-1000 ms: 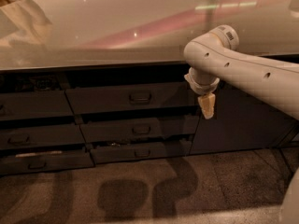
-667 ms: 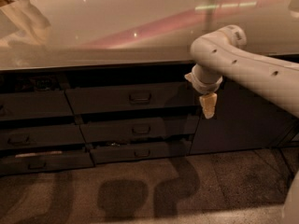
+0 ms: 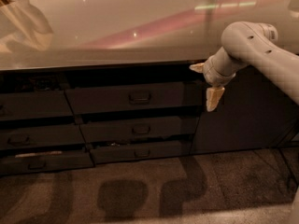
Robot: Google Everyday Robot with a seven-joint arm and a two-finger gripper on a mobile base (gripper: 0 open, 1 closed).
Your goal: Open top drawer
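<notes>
The top drawer [image 3: 103,100] is the wide dark grey front just under the countertop, with a small rectangular pull handle [image 3: 139,97] at its centre. It looks shut, about level with the fronts around it. My gripper [image 3: 205,83] hangs at the drawer's right end, in front of it and to the right of the handle, touching nothing. Its two tan fingers are spread apart: one fingertip [image 3: 196,67] points left and the other points down. The white arm [image 3: 261,50] comes in from the right.
A glossy countertop [image 3: 140,27] overhangs the drawers. Two narrower drawers [image 3: 135,129] sit below the top one, and more drawers [image 3: 32,106] stand at the left. A plain dark cabinet door [image 3: 243,115] is behind the arm. The floor [image 3: 140,195] is speckled.
The arm has shifted to the right and slightly up. The wrist has turned, so a second finger now shows, pointing left. The drawers have not moved.
</notes>
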